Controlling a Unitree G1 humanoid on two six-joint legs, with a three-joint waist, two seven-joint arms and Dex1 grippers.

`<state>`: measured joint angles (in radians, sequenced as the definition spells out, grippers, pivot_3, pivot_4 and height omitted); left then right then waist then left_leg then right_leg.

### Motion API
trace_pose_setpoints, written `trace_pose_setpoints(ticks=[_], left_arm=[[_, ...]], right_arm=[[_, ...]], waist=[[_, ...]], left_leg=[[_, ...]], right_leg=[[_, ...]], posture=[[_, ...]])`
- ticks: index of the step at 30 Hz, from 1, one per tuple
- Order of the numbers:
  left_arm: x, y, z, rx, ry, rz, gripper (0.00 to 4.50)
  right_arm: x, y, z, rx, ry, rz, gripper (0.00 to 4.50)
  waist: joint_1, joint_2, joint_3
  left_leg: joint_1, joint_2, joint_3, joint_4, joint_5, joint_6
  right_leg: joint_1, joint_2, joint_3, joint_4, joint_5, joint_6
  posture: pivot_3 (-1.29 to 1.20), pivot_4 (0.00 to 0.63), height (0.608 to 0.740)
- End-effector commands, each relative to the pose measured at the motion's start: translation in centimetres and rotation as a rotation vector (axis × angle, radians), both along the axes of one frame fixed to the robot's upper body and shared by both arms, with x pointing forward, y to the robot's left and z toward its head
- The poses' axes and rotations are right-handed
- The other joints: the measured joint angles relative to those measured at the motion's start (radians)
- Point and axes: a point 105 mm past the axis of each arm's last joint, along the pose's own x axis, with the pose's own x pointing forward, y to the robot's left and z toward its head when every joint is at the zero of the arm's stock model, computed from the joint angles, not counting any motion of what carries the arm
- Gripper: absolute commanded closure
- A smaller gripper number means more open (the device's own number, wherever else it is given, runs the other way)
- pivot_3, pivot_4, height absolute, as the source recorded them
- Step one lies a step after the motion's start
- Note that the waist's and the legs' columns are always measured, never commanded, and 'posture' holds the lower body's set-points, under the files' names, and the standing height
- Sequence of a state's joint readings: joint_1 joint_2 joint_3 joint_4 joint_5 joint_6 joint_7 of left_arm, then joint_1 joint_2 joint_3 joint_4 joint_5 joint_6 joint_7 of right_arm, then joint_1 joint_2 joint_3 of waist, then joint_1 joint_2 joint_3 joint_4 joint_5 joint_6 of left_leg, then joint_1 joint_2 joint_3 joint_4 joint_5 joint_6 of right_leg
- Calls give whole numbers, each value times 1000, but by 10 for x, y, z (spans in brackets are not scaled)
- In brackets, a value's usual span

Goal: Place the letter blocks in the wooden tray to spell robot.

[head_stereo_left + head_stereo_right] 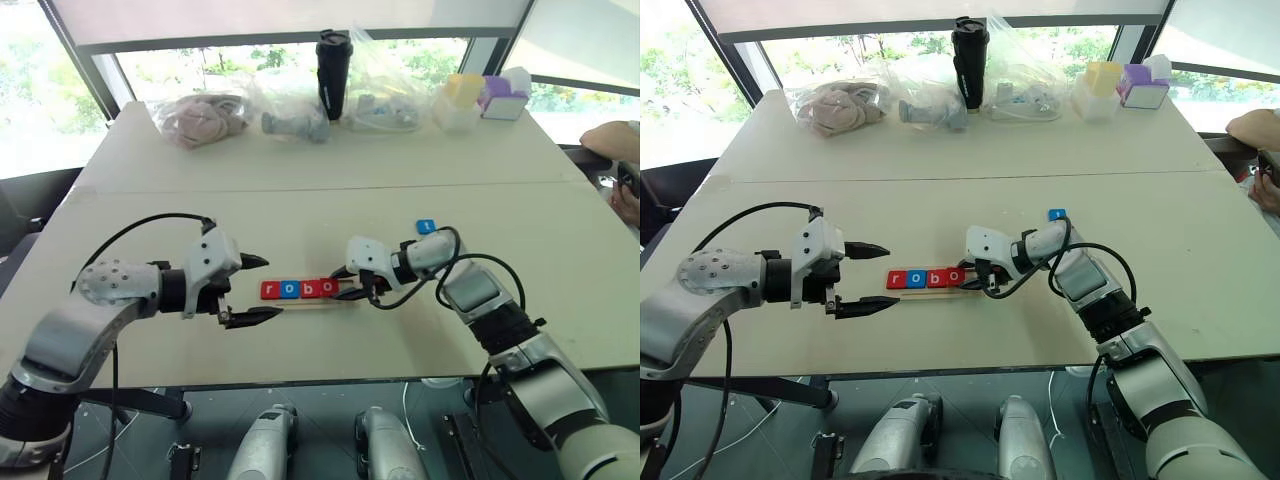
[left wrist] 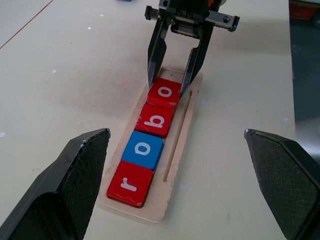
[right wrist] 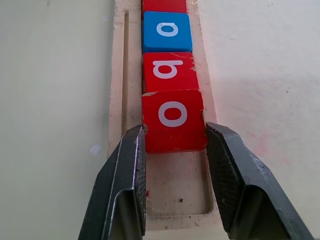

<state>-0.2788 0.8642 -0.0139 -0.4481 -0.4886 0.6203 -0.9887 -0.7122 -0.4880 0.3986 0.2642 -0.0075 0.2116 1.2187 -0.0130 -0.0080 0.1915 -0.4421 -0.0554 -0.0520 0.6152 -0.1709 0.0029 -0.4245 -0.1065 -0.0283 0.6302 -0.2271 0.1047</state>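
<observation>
Right end effector pinching red square "o" block, fourth slot of long light-wood tray. Blue "t" block loose on counter, just beyond right wrist, well apart from spread left end effector.

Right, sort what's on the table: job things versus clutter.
Job: wooden tray; red r, blue o, red b, red o gripped by the right gripper; blue t loose on the table.
Clutter: black tumbler, plastic bags, coloured boxes.
</observation>
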Motion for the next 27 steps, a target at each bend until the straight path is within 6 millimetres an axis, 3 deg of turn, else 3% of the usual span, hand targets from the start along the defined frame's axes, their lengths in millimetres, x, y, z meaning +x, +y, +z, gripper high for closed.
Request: trace_pose_setpoints(ticks=[1, 3, 8, 14, 19, 20, 23, 25, 27], left_arm=[[1, 0, 7, -1, -36, -2, 0], [1, 0, 7, -1, -35, -2, 0], [0, -1, 6, -3, -34, 0, 0], [1, 0, 5, -2, -34, 6, 0], [2, -1, 6, -5, -37, 5, 0], [1, -1, 7, -6, -39, 4, 0], [-1, -4, 15, -46, -45, -2, 0], [-2, -7, 23, -82, -50, -5, 0], [-2, -8, 27, -105, -53, -6, 0]], right_arm=[[-2, 6, 6, 15, -20, 22, 3358], [-4, 9, 6, 19, -17, 28, 3358], [-1, 9, 12, 33, -45, 20, 1035], [5, 8, 50, 118, -124, -4, 1035], [26, -7, 87, 319, -157, -191, 1035], [33, -14, 92, 353, -174, -258, 1035], [72, -80, 96, 470, -226, -739, 1035], [76, -114, 88, 500, -206, -959, 1035], [74, -130, 80, 541, -180, -1107, 1035]], waist=[[0, 0, 0], [0, 0, 0], [0, 0, 0], [0, 0, 0], [2, 0, 0], [3, 0, 0], [5, 0, 0], [15, 0, 0], [21, 0, 0]], left_leg=[[0, 0, 0, 0, 0, 0], [0, 0, 0, 0, 0, 0], [0, 0, 0, 0, 0, 0], [0, 0, 0, 0, 0, 0], [0, 0, 0, 0, 0, 0], [0, 0, 0, 0, 0, 0], [0, 0, 0, 0, 0, 0], [0, 0, -1, 0, 0, 0], [-1, 0, -1, 0, 0, -1]], right_leg=[[0, 0, 0, 0, 0, 0], [0, 0, 0, 0, 0, 0], [0, 0, 0, 0, 0, 0], [0, 0, 0, 0, 0, 0], [0, 0, 0, 0, 0, 0], [0, 0, 0, 0, 0, 0], [0, 0, 0, 0, 0, 0], [0, 0, 1, 0, 0, -1], [0, 0, 1, -1, 0, -1]], posture=[[0, 150, 740], [0, 150, 740], [0, 150, 740], [0, 150, 740], [0, 150, 740], [0, 150, 740], [0, 150, 740], [0, 150, 740], [0, 150, 740]])
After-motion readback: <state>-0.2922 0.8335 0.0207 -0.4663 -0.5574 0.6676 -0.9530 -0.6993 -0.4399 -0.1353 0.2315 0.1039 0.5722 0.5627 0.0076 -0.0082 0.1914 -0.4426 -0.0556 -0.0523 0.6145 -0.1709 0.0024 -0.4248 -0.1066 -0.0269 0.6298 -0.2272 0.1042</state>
